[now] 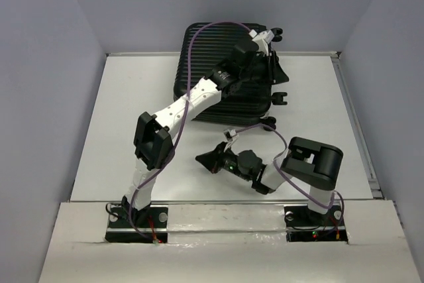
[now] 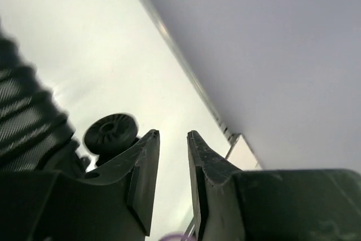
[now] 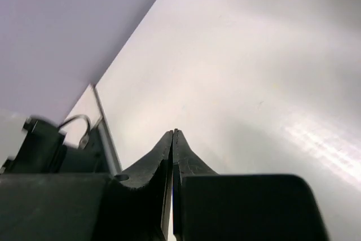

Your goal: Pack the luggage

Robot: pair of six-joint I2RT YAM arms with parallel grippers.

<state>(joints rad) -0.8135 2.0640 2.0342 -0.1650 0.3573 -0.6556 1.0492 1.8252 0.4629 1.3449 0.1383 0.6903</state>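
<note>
The large black hard-shell suitcase with ribbed grooves (image 1: 205,51) lies flat at the middle of the far edge of the white table (image 1: 119,130), up against the wall that rises there. Its lid looks shut and its small black wheels (image 1: 281,97) point toward the table's right edge. Nearer the arms, about mid-table and well apart from the case, the right gripper (image 1: 200,159) sits low over the bare surface. Its black fingers are clenched tip to tip with nothing between them, as the right wrist view confirms (image 3: 174,131). Further right, the left arm reaches across the case, and the left gripper (image 1: 277,74) is at its wheeled end. In the left wrist view the jaws stand apart by a narrow gap and hold nothing (image 2: 172,134). One wheel (image 2: 111,132) and the ribbed shell (image 2: 22,128) lie just to their left. From these angles it is hard to say whether a finger rests against the case or only hangs beside it. No items to pack are in sight, so the work seems to be at its start: getting hold of the closed luggage at this end, probably to shift or open it. The next move calls for lining that narrow gap up with an edge or a wheel mount thin enough to fit, closing firmly, and keeping the ribbed shell from sliding away.
</note>
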